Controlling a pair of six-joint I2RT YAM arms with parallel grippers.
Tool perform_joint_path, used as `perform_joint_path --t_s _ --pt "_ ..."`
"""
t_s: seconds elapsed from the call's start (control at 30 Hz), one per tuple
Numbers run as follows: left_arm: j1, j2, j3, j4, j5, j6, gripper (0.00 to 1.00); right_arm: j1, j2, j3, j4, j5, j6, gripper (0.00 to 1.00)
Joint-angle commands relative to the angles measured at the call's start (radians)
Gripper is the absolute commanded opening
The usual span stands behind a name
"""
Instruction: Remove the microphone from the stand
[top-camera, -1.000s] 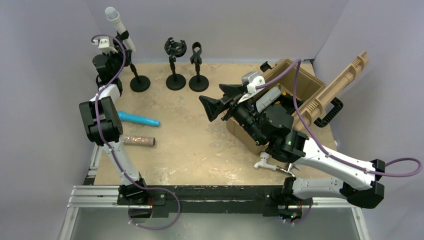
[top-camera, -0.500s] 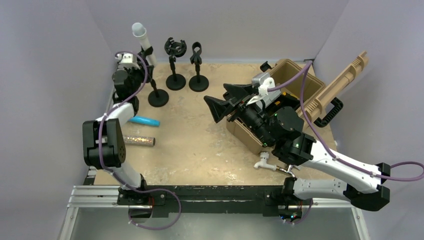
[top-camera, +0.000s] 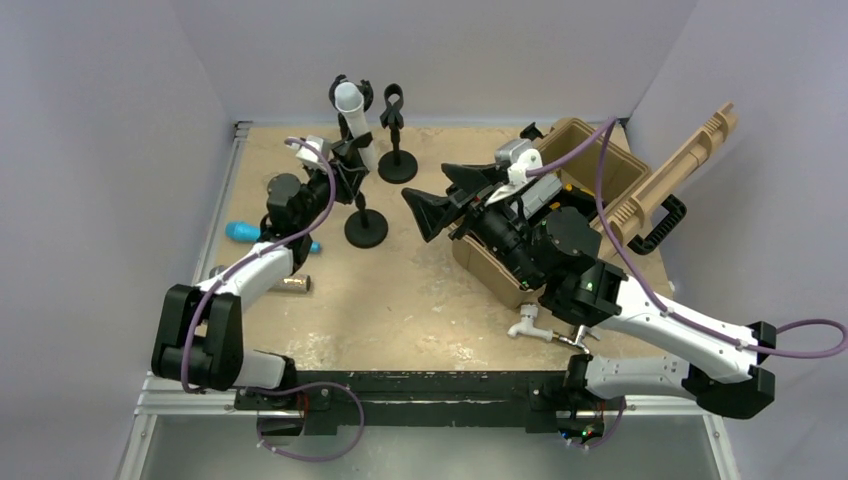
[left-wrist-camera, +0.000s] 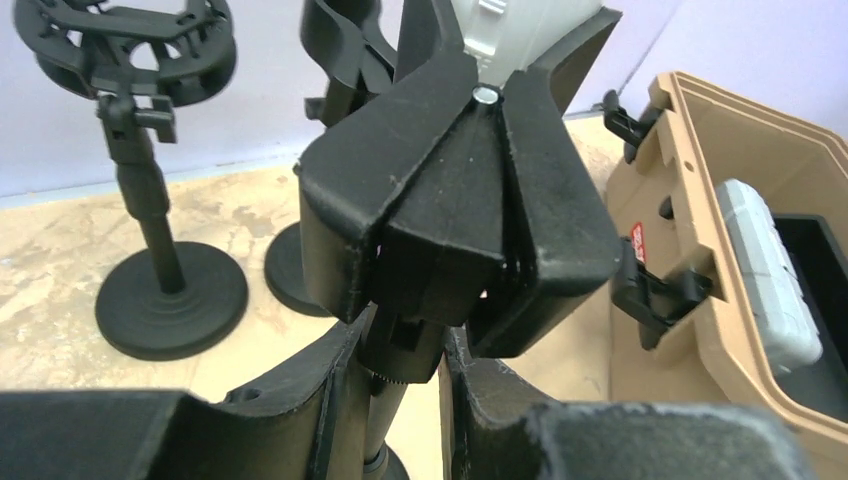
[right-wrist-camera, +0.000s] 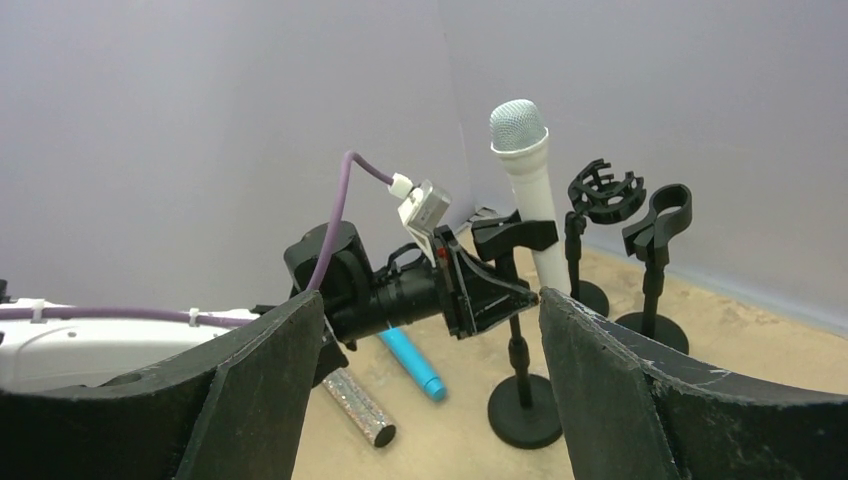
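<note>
Left gripper is pinching the pole of the stand just below its clip. The white microphone is sitting in that clip, head uppermost, slightly tilted. Right gripper is hovering with fingers spread wide, facing the stand without touching it, beside the tan case.

On the table, left of centre: the stand, with the microphone clipped upright on top and the left gripper around its post from the left. Just behind: two more stands. Further left, lying flat: two loose microphones. At right: an open case, with the right gripper raised beside its left edge.
</note>
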Motion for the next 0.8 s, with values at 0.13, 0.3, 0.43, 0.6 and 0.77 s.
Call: perform_joint_path --t_s 0.13,0.3,0.43,0.6,0.77 --pt "-0.074 -0.120 -0.056 -0.069 0.014 -0.021 0.00 -0.002 0.066 0.151 -0.045 0.007 -0.029 0.77" --pt "-0.094 -0.164 -0.060 -0.142 0.020 -0.077 0.23 -0.002 0.123 0.226 -0.101 0.031 -0.049 0.77" --pt "-0.094 -0.200 -0.023 -0.275 0.031 -0.118 0.47 -0.001 0.156 0.285 -0.139 0.040 -0.057 0.77" --pt "-0.093 -0.327 -0.069 -0.349 0.065 -0.146 0.63 -0.001 0.198 0.337 -0.184 0.045 -0.072 0.78" --pt "-0.092 -0.514 -0.050 -0.567 0.032 -0.084 0.66 -0.002 0.283 0.421 -0.225 0.053 -0.098 0.78"
